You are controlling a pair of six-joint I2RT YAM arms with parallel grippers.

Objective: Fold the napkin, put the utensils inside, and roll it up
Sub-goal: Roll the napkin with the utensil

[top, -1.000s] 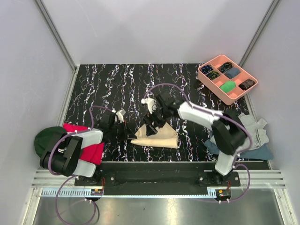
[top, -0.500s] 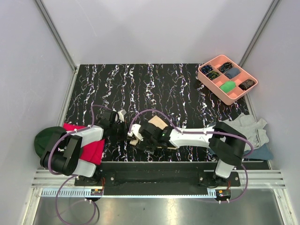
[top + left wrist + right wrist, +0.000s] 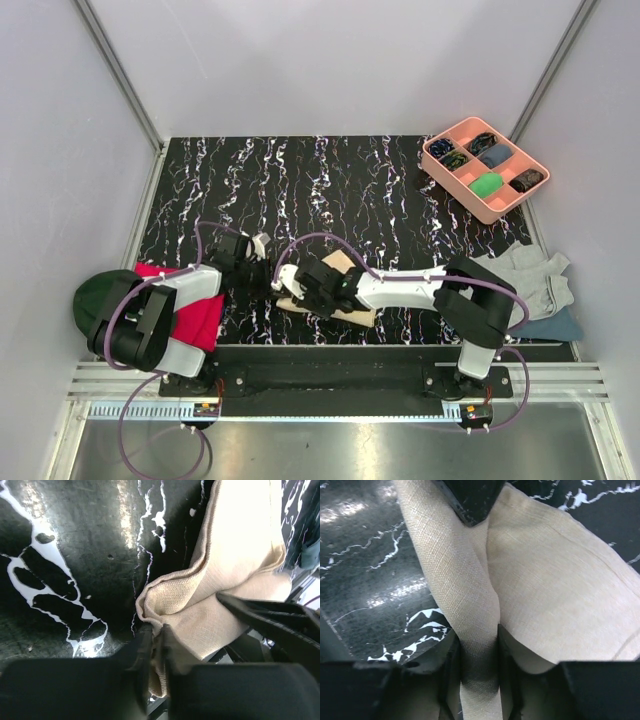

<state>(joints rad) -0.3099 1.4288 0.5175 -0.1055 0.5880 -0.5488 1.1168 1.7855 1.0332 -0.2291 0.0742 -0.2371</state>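
The beige napkin (image 3: 352,316) lies bunched near the table's front edge, mostly under my right arm. In the left wrist view the napkin (image 3: 235,555) is folded over itself, and my left gripper (image 3: 156,637) pinches its near corner between close-set jaws. My right gripper (image 3: 479,655) is shut on a raised fold of the napkin (image 3: 560,580), right next to the left gripper's dark finger (image 3: 470,500). From above, the left gripper (image 3: 265,282) and right gripper (image 3: 292,290) meet at the napkin's left end. The utensils are out of view.
A pink compartment tray (image 3: 433,150) holding small items stands at the back right. A red cloth (image 3: 195,322) and a dark green object (image 3: 100,298) lie by the left arm's base. Grey and blue cloths (image 3: 535,285) are piled at the right edge.
My right arm swung from behind the napkin down to its left end and its jaws closed on a fold. The left gripper stayed at the napkin's corner.
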